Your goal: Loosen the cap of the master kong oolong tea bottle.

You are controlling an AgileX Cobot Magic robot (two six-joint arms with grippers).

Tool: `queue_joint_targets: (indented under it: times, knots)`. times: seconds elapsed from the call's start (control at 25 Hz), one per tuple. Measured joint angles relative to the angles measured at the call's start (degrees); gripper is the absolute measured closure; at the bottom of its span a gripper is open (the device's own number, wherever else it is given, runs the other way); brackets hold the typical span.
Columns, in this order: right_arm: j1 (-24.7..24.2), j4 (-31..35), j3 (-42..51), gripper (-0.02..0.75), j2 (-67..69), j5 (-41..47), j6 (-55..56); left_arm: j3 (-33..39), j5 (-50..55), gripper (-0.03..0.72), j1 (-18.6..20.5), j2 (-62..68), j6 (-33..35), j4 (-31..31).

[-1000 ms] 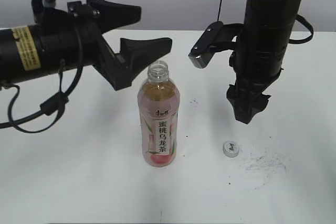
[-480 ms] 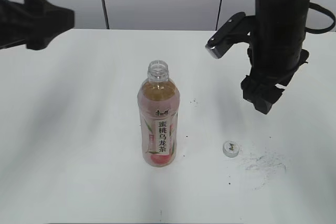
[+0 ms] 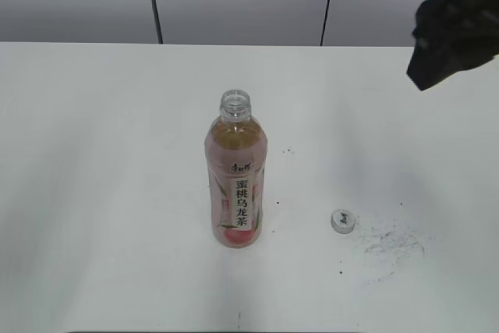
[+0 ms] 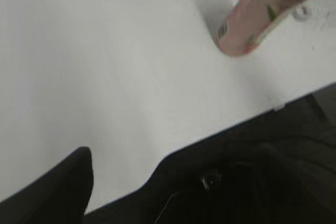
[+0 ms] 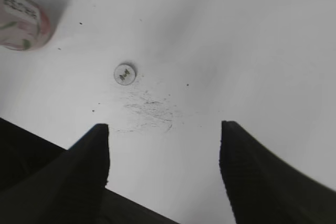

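Observation:
The master kong oolong tea bottle (image 3: 236, 185) stands upright mid-table with its neck open and no cap on it. It also shows in the left wrist view (image 4: 262, 17) and the right wrist view (image 5: 21, 22). The cap (image 3: 342, 221) lies on the table to the bottle's right, logo up, and shows in the right wrist view (image 5: 124, 73) and faintly in the left wrist view (image 4: 302, 12). My right gripper (image 5: 163, 129) is open and empty, high above the table right of the cap. My left gripper (image 4: 142, 161) is open and empty, far from the bottle, with one finger (image 4: 79, 177) showing.
The white table (image 3: 117, 193) has a patch of grey scuff marks (image 3: 394, 241) just right of the cap. The right arm's dark end (image 3: 452, 29) hangs at the top right of the exterior view. The table's front edge shows in the left wrist view (image 4: 278, 107).
Both arms have drawn back: the left arm has gone out of the exterior view to the left, the right arm has risen up and to the right. The bottle and cap have not moved.

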Motion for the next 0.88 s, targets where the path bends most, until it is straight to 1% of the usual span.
queue_joint_targets:
  times: [0.16, 0.28, 0.6, 0.76, 0.88]
  knots:
    - [0.0, 2.3, 3.4, 0.251, -10.6, 0.0, 0.5, 0.0, 11.6, 0.132, 0.0, -8.8, 6.6, -1.4]
    - [0.0, 3.1, 7.9, 0.251, -18.8, 0.0, 0.6, 0.0, 16.3, 0.136, 0.0, -16.2, 8.0, -1.7]
    - [0.0, 7.3, 26.0, 0.254, -42.5, 0.1, 0.7, 0.0, 18.5, 0.141, 0.0, -33.7, 8.4, -2.4]
    - [0.0, 6.3, 34.9, 0.255, -53.2, -0.5, 0.7, 1.7, 18.1, 0.146, 0.0, -39.3, 8.5, 0.0]
    - [0.0, 5.8, 40.8, 0.255, -60.3, -2.7, 0.7, 4.4, 16.9, 0.148, 0.0, -40.2, 8.5, 0.0]
